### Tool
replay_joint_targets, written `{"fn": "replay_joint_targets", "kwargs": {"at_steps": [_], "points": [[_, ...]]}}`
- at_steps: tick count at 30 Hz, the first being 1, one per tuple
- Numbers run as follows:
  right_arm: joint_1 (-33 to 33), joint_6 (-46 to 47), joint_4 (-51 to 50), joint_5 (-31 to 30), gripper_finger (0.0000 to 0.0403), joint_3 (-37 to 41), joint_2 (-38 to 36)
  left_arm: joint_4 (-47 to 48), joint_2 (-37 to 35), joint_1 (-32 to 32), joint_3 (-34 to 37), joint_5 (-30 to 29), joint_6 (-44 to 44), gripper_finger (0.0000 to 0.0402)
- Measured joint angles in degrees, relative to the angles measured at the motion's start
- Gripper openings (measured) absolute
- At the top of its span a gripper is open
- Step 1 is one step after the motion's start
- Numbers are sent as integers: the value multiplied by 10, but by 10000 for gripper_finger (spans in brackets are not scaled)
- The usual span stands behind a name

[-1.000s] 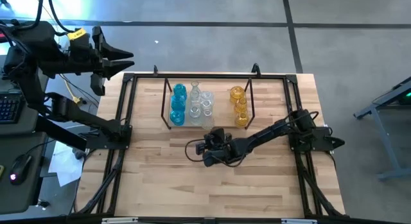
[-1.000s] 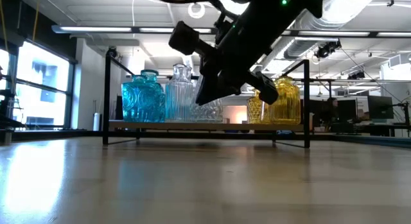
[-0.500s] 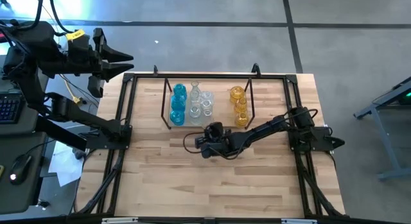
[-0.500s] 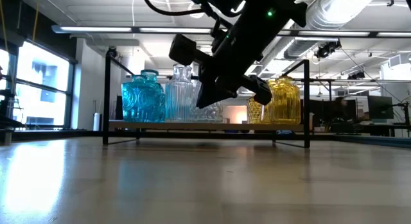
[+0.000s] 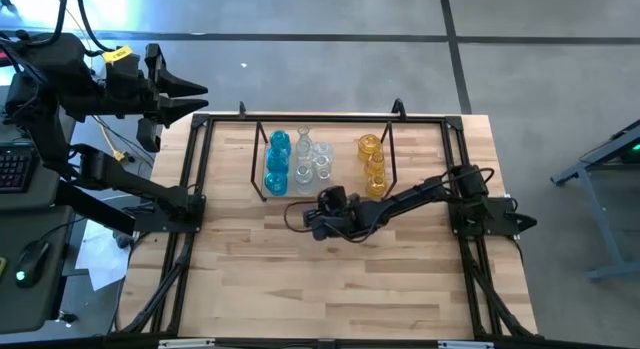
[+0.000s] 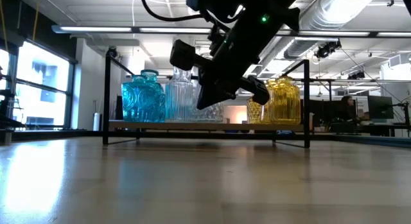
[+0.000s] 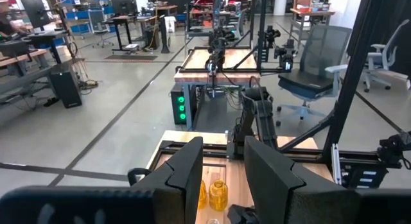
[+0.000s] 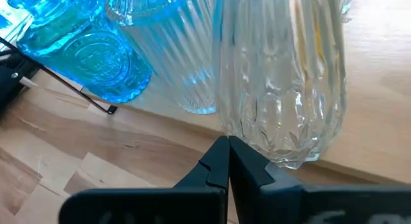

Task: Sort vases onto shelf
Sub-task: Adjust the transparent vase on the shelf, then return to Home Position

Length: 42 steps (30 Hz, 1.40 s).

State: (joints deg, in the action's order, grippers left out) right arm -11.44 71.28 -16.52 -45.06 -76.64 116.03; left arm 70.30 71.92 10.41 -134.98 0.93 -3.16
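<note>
Right hand [image 8: 228, 161] pinched shut, empty, nosing at ribbed clear glass vase [image 8: 282, 76] on black-rod shelf [image 5: 262, 185], likely nudging row straight. Left hand [image 5: 190, 87] parked off tabletop [image 5: 300, 279], slightly parted, empty.

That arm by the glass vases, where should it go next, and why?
Probably straight back from the shelf. The right gripper is shut, holds nothing, and sits just short of a clear vase. All the vases in sight already stand on the shelf: blue, clear, yellow. Pushing on could knock one. The left gripper waits off the table's corner.
</note>
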Motion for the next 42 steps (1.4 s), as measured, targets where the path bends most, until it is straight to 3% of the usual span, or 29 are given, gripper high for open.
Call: {"fn": "replay_joint_targets", "kwargs": {"at_steps": [25, 30, 33, 38, 42], "points": [[9, -45, 36, 25, 0, -3, 0, 1, 0, 0, 0, 0, -4, 101], [-12, -163, 33, 59, 0, -63, -22, -2, -25, 0, 1, 28, -29, 101], [-32, -234, -13, 44, 0, -121, -52, 0, -52, 0, 0, 35, -6, 101], [-66, -321, -159, -7, 0, -230, -105, 55, -96, 0, 0, -4, -19, 101], [-94, -325, -301, 0, 0, -307, -157, 137, -130, 0, 0, 25, -52, 101]]}}
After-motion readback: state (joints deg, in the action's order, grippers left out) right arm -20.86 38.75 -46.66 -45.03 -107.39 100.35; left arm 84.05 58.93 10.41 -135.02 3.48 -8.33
